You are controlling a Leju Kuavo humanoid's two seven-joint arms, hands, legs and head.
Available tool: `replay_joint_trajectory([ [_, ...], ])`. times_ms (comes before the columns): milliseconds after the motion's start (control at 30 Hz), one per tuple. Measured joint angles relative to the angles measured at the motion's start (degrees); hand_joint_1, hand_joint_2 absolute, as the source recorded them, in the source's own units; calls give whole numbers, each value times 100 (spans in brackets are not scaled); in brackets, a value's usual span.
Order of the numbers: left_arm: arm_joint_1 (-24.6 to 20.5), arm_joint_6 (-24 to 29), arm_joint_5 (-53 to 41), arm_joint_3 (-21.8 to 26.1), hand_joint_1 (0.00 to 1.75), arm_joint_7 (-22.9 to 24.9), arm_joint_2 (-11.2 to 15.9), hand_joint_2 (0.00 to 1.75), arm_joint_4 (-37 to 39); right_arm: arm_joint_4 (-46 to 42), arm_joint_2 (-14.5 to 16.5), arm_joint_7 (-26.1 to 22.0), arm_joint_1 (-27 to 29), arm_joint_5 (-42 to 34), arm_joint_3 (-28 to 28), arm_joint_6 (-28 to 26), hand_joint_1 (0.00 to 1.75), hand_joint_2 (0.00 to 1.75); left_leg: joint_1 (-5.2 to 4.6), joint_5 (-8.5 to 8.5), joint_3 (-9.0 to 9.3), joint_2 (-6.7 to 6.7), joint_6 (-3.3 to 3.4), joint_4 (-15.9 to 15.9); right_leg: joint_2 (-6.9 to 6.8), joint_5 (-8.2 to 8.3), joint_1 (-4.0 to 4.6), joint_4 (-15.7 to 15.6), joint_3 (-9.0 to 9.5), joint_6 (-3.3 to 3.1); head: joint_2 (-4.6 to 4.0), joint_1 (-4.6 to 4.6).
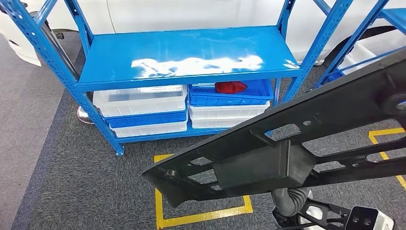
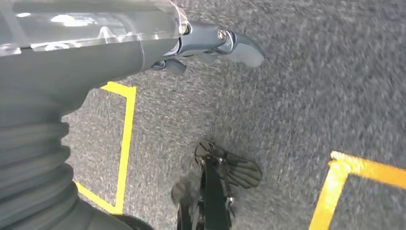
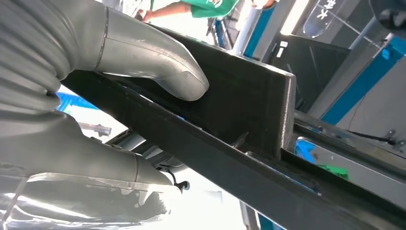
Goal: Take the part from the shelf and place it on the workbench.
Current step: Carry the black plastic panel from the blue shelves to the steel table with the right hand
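Blue shelf point(image 1: 186, 57) behind held part point(image 1: 268, 153)

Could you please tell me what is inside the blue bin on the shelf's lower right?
A red object lies in the blue plastic bin. The blue metal shelf board above covers the bin's rear, so anything there cannot be seen.

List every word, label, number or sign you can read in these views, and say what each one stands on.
No text can be read for certain in any view.
Clear hanging panel, right wrist view: white characters, too blurred and too steeply angled to read.
Green shirt of a person, right wrist view: a white mark, cropped and unreadable.
Black part, blue shelf, white bins: no lettering visible.
Yellow floor tape: plain lines, no characters.
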Motion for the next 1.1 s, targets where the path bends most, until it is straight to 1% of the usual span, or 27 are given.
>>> replay_joint_trajectory([
  [33, -1, -15, -8, 0, 0, -24, -3, 175, 0, -64, 1, -1, 2, 66, 0, -21, 175, 175, -8, 17, -14, 35, -23, 12, -85, 20, 26, -433, 290, -38, 0, -3],
  [67, -3, -22, -19, 0, 0, -39, -6, 175, 0, -128, 1, -1, 9, 128, 0, -46, 175, 175, -16, 32, -20, 76, -49, 21, -155, 2, 54, -747, 483, -80, 0, -4],
  [100, -4, -26, -32, 0, 0, -48, -8, 175, 0, -186, 1, -2, 18, 185, -1, -69, 175, 175, -23, 45, -22, 122, -77, 25, -184, -32, 80, -904, 562, -123, 0, 2],
  [167, -15, -13, -57, -1, 0, -51, -9, 175, 0, -282, 0, -2, 45, 270, -2, -106, 175, 175, -26, 67, -17, 211, -140, 17, -99, -1, 85, -957, 539, -209, 1, 13],
  [200, -24, 6, -63, -1, 0, -50, -9, 175, 0, -318, 0, -2, 52, 294, -3, -119, 175, 175, -21, 27, -31, 199, -174, 52, -54, 32, 72, -980, 529, -253, 1, 16],
  [233, -35, 44, -64, -1, 0, -48, -9, 175, 0, -347, 0, -2, 52, 309, -3, -135, 175, 175, -17, -84, -82, 144, -203, 182, -10, 69, 58, -1003, 515, -295, 1, 13],
  [267, -43, 103, -60, -1, 0, -43, -8, 175, 0, -366, -1, -2, 44, 307, -3, -150, 175, 175, -12, -265, -184, 61, -227, 434, 31, 106, 46, -1022, 498, -333, 1, 10],
  [333, -52, 296, -40, 3, 0, -40, -3, 175, 0, -380, -14, -2, 11, 273, -3, -183, 175, 175, -2, -698, -492, -90, -248, 1199, 118, 155, 58, -1019, 431, -374, 0, 5],
  [367, -55, 408, -32, 5, 0, -47, -1, 175, 0, -379, -31, -2, -14, 252, -3, -211, 175, 175, -1, -814, -616, -119, -251, 1518, 172, 176, 64, -1009, 397, -380, 0, 4],
  [400, -60, 507, -26, 7, 0, -61, 1, 175, 0, -379, -52, -2, -41, 236, -3, -248, 175, 175, 0, -819, -658, -134, -251, 1662, 232, 193, 69, -996, 368, -377, 0, 4],
  [433, -68, 575, -28, 8, 0, -77, 1, 175, 0, -379, -76, -2, -69, 237, -2, -305, 175, 175, 1, -710, -589, -145, -244, 1580, 295, 206, 70, -978, 345, -370, 0, 4],
  [467, -77, 602, -41, 8, 0, -88, 4, 175, 0, -379, -99, -2, -93, 257, -1, -374, 175, 175, 5, -525, -416, -172, -231, 1285, 356, 212, 70, -957, 330, -361, 0, 3],
  [533, -89, 528, -94, 4, 0, -94, 22, 175, 1, -386, -137, -1, -119, 330, 9, -536, 175, 175, 19, -230, 13, -386, -194, 510, 463, 214, 67, -904, 290, -330, 0, 7],
  [600, -88, 386, -145, -3, 0, -91, 43, 175, 2, -416, -182, -1, -114, 400, 37, -690, 175, 175, 23, -179, 209, -558, -168, 112, 571, 231, 62, -856, 223, -268, 1, 2],
  [633, -88, 326, -158, -8, 0, -90, 52, 175, 2, -441, -211, 0, -103, 423, 50, -755, 175, 175, 19, -191, 218, -552, -159, 80, 629, 250, 61, -847, 190, -228, 1, -3],
  [667, -90, 280, -164, -11, 0, -90, 56, 175, 3, -466, -241, 0, -88, 433, 64, -804, 175, 175, 26, -184, 206, -492, -138, 57, 670, 263, 60, -840, 167, -193, 1, -10],
  [733, -100, 215, -170, -17, 0, -92, 61, 175, 3, -506, -303, -1, -68, 410, 102, -881, 175, 175, 47, -153, 202, -367, -76, 16, 548, 168, 64, -695, 80, -131, 1, 7],
  [767, -99, 191, -175, -20, 0, -95, 59, 175, 3, -517, -327, -1, -63, 389, 128, -906, 175, 175, 57, -139, 199, -297, -46, -1, 431, 26, 62, -460, -31, -103, 1, 20],
  [800, -93, 172, -183, -21, 0, -99, 58, 175, 3, -520, -342, -1, -60, 371, 158, -929, 175, 175, 54, -134, 192, -227, -28, -3, 310, -162, 50, -110, -196, -74, 0, 36],
  [833, -83, 160, -196, -22, 0, -102, 57, 175, 3, -518, -349, 0, -59, 361, 186, -951, 175, 175, 51, -134, 180, -155, -19, 1, 251, -350, 33, 295, -389, -47, 0, 46],
  [867, -74, 152, -208, -24, 0, -103, 52, 175, 3, -516, -350, 0, -55, 352, 214, -971, 175, 175, 47, -134, 169, -82, -18, 6, 226, -472, 13, 636, -554, -23, 0, 46],
  [900, -71, 158, -217, -25, 0, -102, 43, 175, 3, -512, -350, 0, -50, 334, 241, -985, 175, 175, 46, -136, 162, -12, -20, 12, 210, -493, -3, 808, -636, -6, 0, 47],
  [933, -72, 182, -221, -26, 0, -97, 28, 175, 2, -508, -350, 0, -46, 313, 268, -984, 175, 175, 46, -140, 161, 52, -25, 17, 190, -400, -16, 744, -599, 2, 0, 48],
  [967, -74, 218, -220, -26, 0, -86, 9, 175, 2, -506, -350, 0, -41, 294, 291, -964, 175, 175, 46, -148, 169, 111, -34, 20, 150, -219, -23, 449, -443, -1, 0, 48],
  [1033, -72, 308, -213, -26, 0, -56, -37, 175, 2, -505, -348, 1, -40, 278, 326, -880, 175, 175, 31, -174, 195, 213, -68, 26, -76, 119, 11, -392, -6, -45, 0, 48],
  [1067, -67, 345, -202, -25, 0, -38, -55, 175, 2, -505, -345, 0, -41, 278, 334, -825, 175, 175, 18, -185, 203, 255, -93, 29, -166, 201, 38, -680, 135, -81, 1, 45],
  [1100, -63, 376, -192, -25, 0, -22, -71, 175, 3, -505, -342, 0, -43, 278, 340, -772, 175, 175, 6, -195, 210, 301, -121, 30, -218, 217, 65, -820, 194, -115, 1, 44],
])
